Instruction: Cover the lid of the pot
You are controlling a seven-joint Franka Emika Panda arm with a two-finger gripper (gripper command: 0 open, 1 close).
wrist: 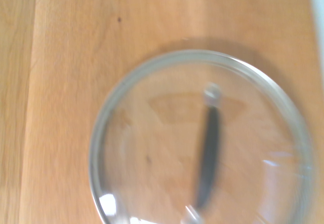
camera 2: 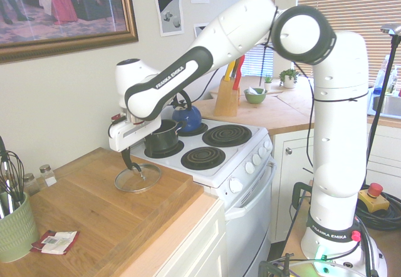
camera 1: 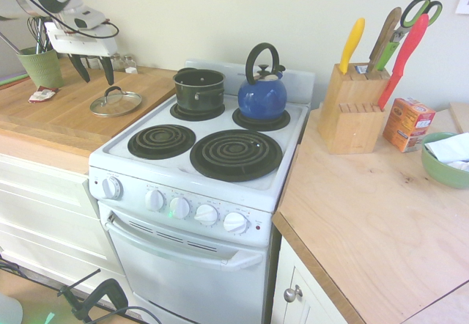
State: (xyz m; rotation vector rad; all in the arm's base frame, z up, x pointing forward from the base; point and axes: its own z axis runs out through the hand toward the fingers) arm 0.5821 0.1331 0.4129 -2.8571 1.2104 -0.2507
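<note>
Gripper [camera 1: 98,80] first: fingers parted wide, nothing held, hovering just above the lid handle. Looks like the reach-for-the-lid step, so the grab comes before any covering. Next, a small drop and line-up over the black arch is probably needed, then a squeeze and a straight lift. The handle could be missed or the glass nudged if the fingers are set down off-centre.

Counts, going left to right across the first exterior view:

- One green utensil crock [camera 1: 40,67], off to the left of the gripper, plus one small packet [camera 1: 42,94], left and lower.
- One round glass lid [camera 1: 116,104], right under the gripper, lying on the wood counter; one black arched handle [camera 1: 111,93] on it.
- Two small glass jars [camera 2: 47,175], behind the gripper.
- One dark pot [camera 1: 199,93], uncovered, to the right of the gripper on a back burner.
- Four coil burners [camera 1: 236,155] and five stove knobs [camera 1: 179,207], right of and lower than the gripper.
- One blue kettle [camera 1: 262,100], farther right than the pot.
- Well apart from the gripper, far right: one knife block [camera 1: 352,115], one pair of scissors [camera 1: 401,31], three knives [camera 1: 352,44], one green bowl [camera 1: 443,171]. Orange cartons [camera 1: 407,124] can't be counted for sure.
</note>
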